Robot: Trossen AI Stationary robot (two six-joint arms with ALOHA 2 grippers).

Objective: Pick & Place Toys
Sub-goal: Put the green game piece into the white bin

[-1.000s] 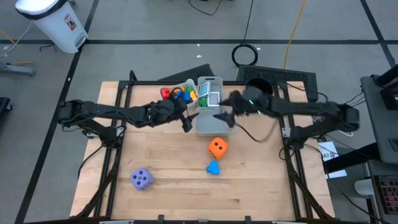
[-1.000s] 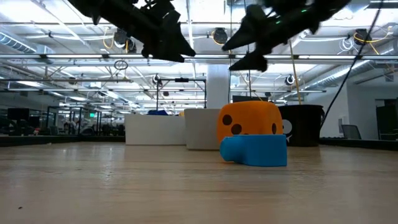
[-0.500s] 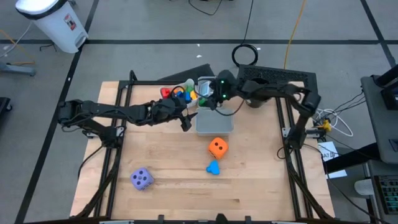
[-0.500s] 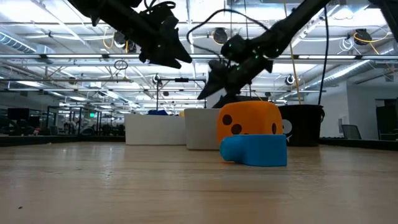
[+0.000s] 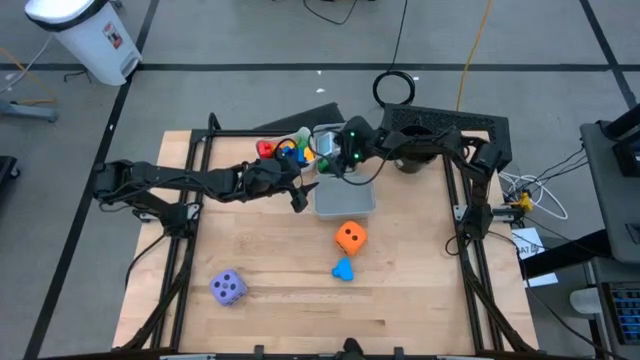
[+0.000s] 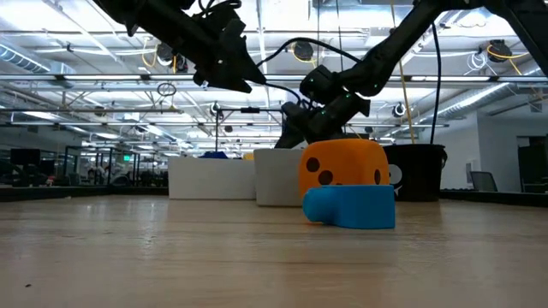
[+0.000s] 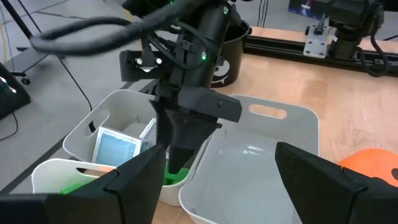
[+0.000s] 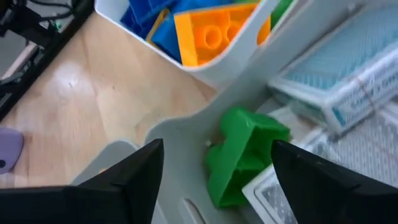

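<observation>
A green block (image 8: 239, 158) lies in the white bin (image 5: 337, 133) that also holds picture cards (image 8: 336, 56), close to the bin's wall. My right gripper (image 8: 217, 149) reaches down into this bin. It is open, with one finger on either side of the block and a gap showing only at the left finger. My left gripper (image 5: 300, 197) hovers open and empty beside the grey bin (image 5: 345, 200). An orange die (image 5: 349, 237), a blue block (image 5: 343, 269) and a purple die (image 5: 228, 287) rest on the table.
A third bin (image 5: 285, 150), next to the card bin, holds orange, blue and other coloured blocks (image 8: 211, 34). A black cup (image 6: 417, 171) stands at the far right behind the bins. Bare wood lies around the dice toward the near edge.
My right gripper has swung from above the grey bin toward the table's far edge and come down into the card bin, over the green block. My left gripper has stayed where it was.
</observation>
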